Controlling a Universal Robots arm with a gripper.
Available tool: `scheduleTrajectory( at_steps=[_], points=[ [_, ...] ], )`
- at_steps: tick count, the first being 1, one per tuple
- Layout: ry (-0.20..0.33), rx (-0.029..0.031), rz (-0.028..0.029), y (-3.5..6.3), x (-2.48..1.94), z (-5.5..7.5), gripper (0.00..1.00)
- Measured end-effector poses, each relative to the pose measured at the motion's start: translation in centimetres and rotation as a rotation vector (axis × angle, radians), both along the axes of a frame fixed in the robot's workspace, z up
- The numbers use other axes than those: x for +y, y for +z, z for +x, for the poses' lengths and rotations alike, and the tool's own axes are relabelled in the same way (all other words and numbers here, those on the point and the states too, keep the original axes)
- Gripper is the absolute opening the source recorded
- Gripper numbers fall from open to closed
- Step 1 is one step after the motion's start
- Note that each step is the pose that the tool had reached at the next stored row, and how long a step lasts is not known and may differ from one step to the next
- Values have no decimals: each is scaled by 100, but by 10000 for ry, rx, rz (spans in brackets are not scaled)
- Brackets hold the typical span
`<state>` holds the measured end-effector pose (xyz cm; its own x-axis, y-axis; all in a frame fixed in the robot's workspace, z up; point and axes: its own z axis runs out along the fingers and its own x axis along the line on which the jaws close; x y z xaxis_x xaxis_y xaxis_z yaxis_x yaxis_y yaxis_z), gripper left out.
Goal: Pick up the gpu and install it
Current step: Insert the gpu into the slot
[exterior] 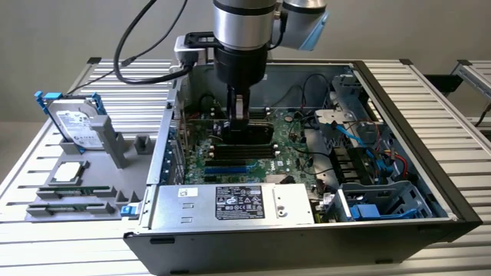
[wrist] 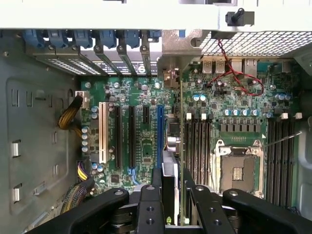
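Note:
The gpu (wrist: 171,144) hangs edge-on over the green motherboard (wrist: 141,146), with its metal bracket end toward the case's rear slot openings (wrist: 122,53). My gripper (wrist: 173,183) is shut on it, one black finger on each side of the card. The card hovers between the long blue slot (wrist: 160,131) and the memory slots (wrist: 197,146). In the exterior view my gripper (exterior: 242,122) reaches straight down into the open computer case (exterior: 429,172), just above the motherboard (exterior: 288,144).
A grey fixture (exterior: 115,210) at the exterior view's left holds a hard drive with blue rails (exterior: 77,122), a square chip (exterior: 68,171) and memory sticks (exterior: 73,191). Inside the case are the power supply (exterior: 230,204), blue and black cables (exterior: 357,144) and an open processor socket (wrist: 238,168).

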<state>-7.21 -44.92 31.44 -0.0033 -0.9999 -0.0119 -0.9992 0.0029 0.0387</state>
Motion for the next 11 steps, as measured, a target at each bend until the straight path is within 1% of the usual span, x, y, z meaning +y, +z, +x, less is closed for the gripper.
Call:
scheduleTrajectory(
  at_steps=[11],
  points=[
    [-94,0,0,-74,-40,-15,27]
  ],
)
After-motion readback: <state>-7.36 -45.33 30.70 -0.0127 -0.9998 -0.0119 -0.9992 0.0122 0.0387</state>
